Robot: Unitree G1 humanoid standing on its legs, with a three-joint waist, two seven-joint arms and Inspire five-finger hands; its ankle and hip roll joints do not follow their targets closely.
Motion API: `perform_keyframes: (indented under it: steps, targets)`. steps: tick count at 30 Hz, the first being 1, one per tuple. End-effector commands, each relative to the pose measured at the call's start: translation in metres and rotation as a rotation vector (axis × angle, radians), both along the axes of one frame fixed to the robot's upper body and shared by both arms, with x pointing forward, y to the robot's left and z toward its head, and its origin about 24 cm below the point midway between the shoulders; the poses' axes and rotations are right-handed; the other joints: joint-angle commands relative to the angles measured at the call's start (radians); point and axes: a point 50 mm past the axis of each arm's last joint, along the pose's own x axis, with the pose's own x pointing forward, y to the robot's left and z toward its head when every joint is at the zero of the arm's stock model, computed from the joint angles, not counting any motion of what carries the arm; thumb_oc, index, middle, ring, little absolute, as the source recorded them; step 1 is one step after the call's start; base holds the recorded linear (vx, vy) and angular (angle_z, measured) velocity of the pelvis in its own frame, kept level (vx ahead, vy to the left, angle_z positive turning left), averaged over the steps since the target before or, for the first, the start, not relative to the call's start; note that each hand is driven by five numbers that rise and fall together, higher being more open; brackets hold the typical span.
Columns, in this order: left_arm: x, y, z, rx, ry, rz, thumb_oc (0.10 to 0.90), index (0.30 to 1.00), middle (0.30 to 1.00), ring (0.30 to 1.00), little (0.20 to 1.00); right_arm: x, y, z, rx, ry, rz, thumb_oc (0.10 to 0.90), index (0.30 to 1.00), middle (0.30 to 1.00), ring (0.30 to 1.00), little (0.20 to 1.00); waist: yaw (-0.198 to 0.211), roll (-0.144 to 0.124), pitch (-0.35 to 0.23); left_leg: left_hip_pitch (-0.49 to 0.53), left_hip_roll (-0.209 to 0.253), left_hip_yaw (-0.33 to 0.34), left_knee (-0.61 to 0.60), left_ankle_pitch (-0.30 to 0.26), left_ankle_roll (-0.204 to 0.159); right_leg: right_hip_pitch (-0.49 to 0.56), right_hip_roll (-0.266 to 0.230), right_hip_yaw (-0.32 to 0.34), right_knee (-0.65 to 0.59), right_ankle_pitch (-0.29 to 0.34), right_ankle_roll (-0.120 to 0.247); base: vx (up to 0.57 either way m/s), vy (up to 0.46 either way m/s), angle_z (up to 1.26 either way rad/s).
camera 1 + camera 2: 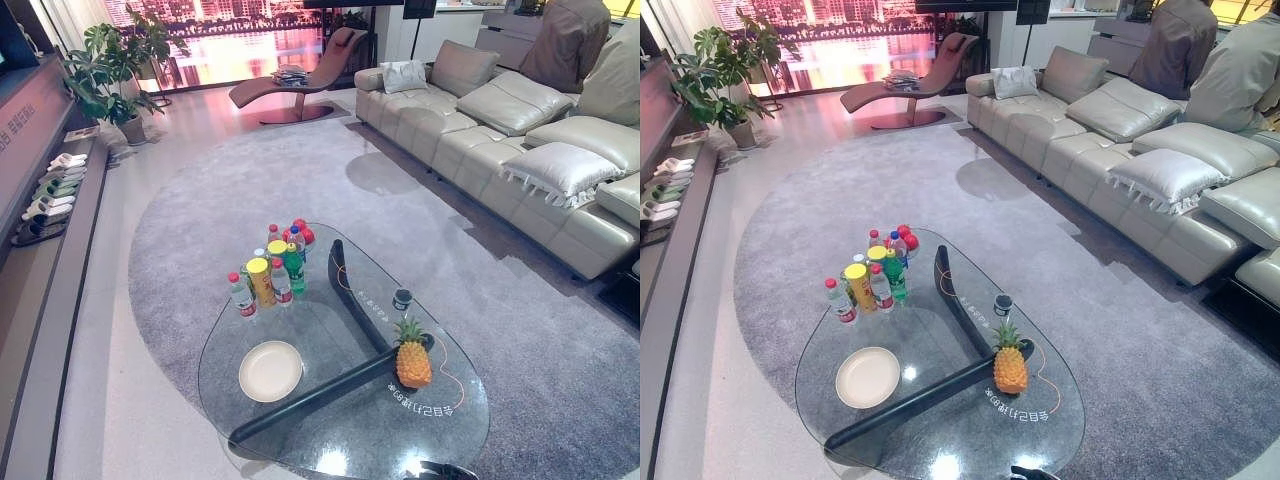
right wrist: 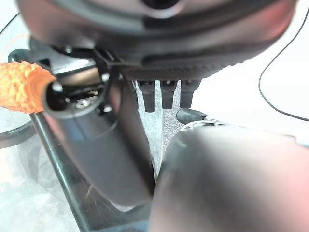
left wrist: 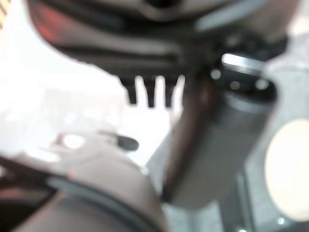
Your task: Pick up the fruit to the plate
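A pineapple (image 1: 412, 360) stands upright on the right side of the glass coffee table (image 1: 205, 370), its orange skin also showing in the right wrist view (image 2: 21, 87). A round cream plate (image 1: 270, 371) lies empty on the table's left side, and its edge appears in the left wrist view (image 3: 289, 169). My right hand (image 2: 164, 94) hangs open at the table's near edge, apart from the pineapple and holding nothing. My left hand (image 3: 149, 92) is open too, near the plate, with nothing in it.
Several bottles and cans (image 1: 270, 270) cluster at the table's far left. A small dark jar (image 1: 402, 298) stands behind the pineapple. A black V-shaped base (image 1: 340, 385) runs under the glass. A grey sofa (image 1: 500, 130) lines the right, with a person (image 1: 565, 40) behind it.
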Motion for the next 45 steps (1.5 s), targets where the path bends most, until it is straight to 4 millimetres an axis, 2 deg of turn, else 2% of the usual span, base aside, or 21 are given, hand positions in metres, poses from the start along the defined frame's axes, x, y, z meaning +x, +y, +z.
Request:
perform_keyframes:
  steps: [1,6,14,19,21,23,27,31,34,36,38,39,40,45]
  targets:
    - [0.015,0.002,0.002,0.018,-0.017,-0.015,0.8,0.9,0.9,0.9,0.9,-0.009,0.005,-0.004,-0.009,0.073,0.033,0.8,0.9,0.9,0.9,0.9,0.003,-0.047,0.001,0.011,-0.033,0.017,0.006,-0.038,-0.022,0.044,-0.06,0.047,0.014,0.017,0.054,0.0,0.0,0.0]
    - [0.016,0.001,0.002,0.012,-0.027,0.007,0.8,0.9,0.9,0.9,0.9,-0.008,0.001,-0.003,-0.087,0.056,0.046,0.8,0.9,0.9,0.9,0.9,0.001,-0.046,0.01,0.004,-0.032,0.017,0.011,-0.038,-0.022,0.035,-0.061,0.049,0.021,0.016,0.053,0.0,0.0,0.0]
    - [0.014,0.006,0.003,0.028,-0.044,0.089,0.8,0.9,0.9,0.9,0.9,-0.002,-0.019,0.003,-0.324,-0.015,-0.013,0.8,0.9,0.9,0.9,0.9,-0.003,-0.05,0.037,-0.018,-0.033,0.018,0.032,-0.041,-0.019,0.009,-0.057,0.061,0.035,0.015,0.056,0.0,0.003,-0.01]
    - [0.017,0.01,0.004,0.026,-0.059,0.093,0.8,0.9,0.9,0.9,0.9,0.018,-0.03,0.012,-0.393,-0.131,-0.097,0.8,0.9,0.9,0.9,0.9,0.002,-0.059,0.07,-0.06,-0.03,0.018,0.066,-0.046,-0.016,-0.034,-0.052,0.071,0.061,0.015,0.056,-0.03,-0.014,-0.09]
    - [0.021,0.011,0.005,0.027,-0.074,0.088,0.8,0.9,0.9,0.9,0.9,0.033,-0.034,0.018,-0.414,-0.211,-0.148,0.8,0.9,0.9,0.9,0.9,0.006,-0.065,0.093,-0.089,-0.03,0.015,0.084,-0.046,-0.012,-0.067,-0.048,0.075,0.08,0.015,0.054,-0.07,-0.043,-0.02]
    - [0.021,0.011,0.005,0.027,-0.074,0.088,0.8,0.9,0.9,0.9,0.9,0.033,-0.034,0.018,-0.414,-0.211,-0.148,0.8,0.9,0.9,0.9,0.9,0.007,-0.065,0.092,-0.09,-0.03,0.015,0.084,-0.047,-0.012,-0.067,-0.048,0.075,0.08,0.015,0.054,-0.03,-0.018,-0.01]
    - [0.038,0.017,0.01,0.043,-0.125,0.072,0.8,0.9,0.9,0.9,0.9,0.077,-0.041,0.04,-0.432,-0.425,-0.271,0.8,0.9,0.9,0.9,0.9,0.015,-0.077,0.161,-0.159,-0.03,0.003,0.119,-0.042,-0.006,-0.142,-0.039,0.078,0.131,0.013,0.05,-0.14,-0.075,-0.02]
    - [0.048,0.022,0.014,0.058,-0.163,0.06,0.8,0.9,0.9,0.9,0.9,0.111,-0.046,0.065,-0.448,-0.605,-0.359,0.8,0.9,0.9,0.9,0.9,0.02,-0.079,0.215,-0.205,-0.036,-0.01,0.136,-0.036,-0.003,-0.189,-0.032,0.074,0.162,0.009,0.046,-0.1,-0.059,0.0]
    - [0.051,0.024,0.016,0.065,-0.184,0.053,0.8,0.9,0.9,0.9,0.9,0.133,-0.049,0.086,-0.472,-0.722,-0.406,0.8,0.9,0.9,0.9,0.9,0.021,-0.078,0.243,-0.236,-0.044,-0.014,0.156,-0.036,-0.001,-0.216,-0.03,0.07,0.182,0.004,0.043,-0.07,-0.029,0.04]
    - [0.056,0.027,0.019,0.061,-0.211,0.048,0.8,0.9,0.9,0.9,0.9,0.151,-0.057,0.109,-0.491,-0.826,-0.455,0.8,0.9,0.9,0.9,0.9,0.024,-0.075,0.272,-0.28,-0.046,-0.017,0.194,-0.037,-0.001,-0.254,-0.03,0.063,0.217,0.0,0.04,-0.12,-0.012,0.02]
    - [0.058,0.028,0.02,0.053,-0.225,0.043,0.8,0.9,0.9,0.9,0.9,0.163,-0.063,0.127,-0.493,-0.904,-0.485,0.8,0.9,0.9,0.9,0.9,0.024,-0.07,0.289,-0.306,-0.047,-0.021,0.217,-0.037,-0.002,-0.274,-0.029,0.061,0.239,-0.005,0.039,-0.05,0.009,0.07]
    - [0.058,0.028,0.02,0.053,-0.225,0.043,0.8,0.9,0.9,0.9,0.9,0.163,-0.063,0.127,-0.493,-0.904,-0.485,0.8,0.9,0.9,0.9,0.9,0.023,-0.07,0.288,-0.306,-0.047,-0.021,0.218,-0.038,-0.002,-0.275,-0.029,0.061,0.24,-0.006,0.039,-0.02,0.02,0.07]
    - [0.058,0.029,0.02,0.048,-0.234,0.037,0.8,0.9,0.9,0.9,0.9,0.173,-0.065,0.144,-0.484,-0.976,-0.506,0.8,0.9,0.9,0.9,0.9,0.025,-0.066,0.304,-0.324,-0.051,-0.025,0.24,-0.043,-0.002,-0.286,-0.031,0.059,0.253,-0.01,0.037,0.0,0.0,0.0]
    - [0.07,0.032,0.025,0.043,-0.282,0.034,0.8,0.9,0.9,0.9,0.9,0.196,-0.069,0.186,-0.454,-1.161,-0.569,0.8,0.9,0.9,0.9,0.9,0.028,-0.06,0.346,-0.387,-0.06,-0.021,0.298,-0.051,0.003,-0.336,-0.035,0.051,0.292,-0.016,0.034,-0.06,0.013,0.0]
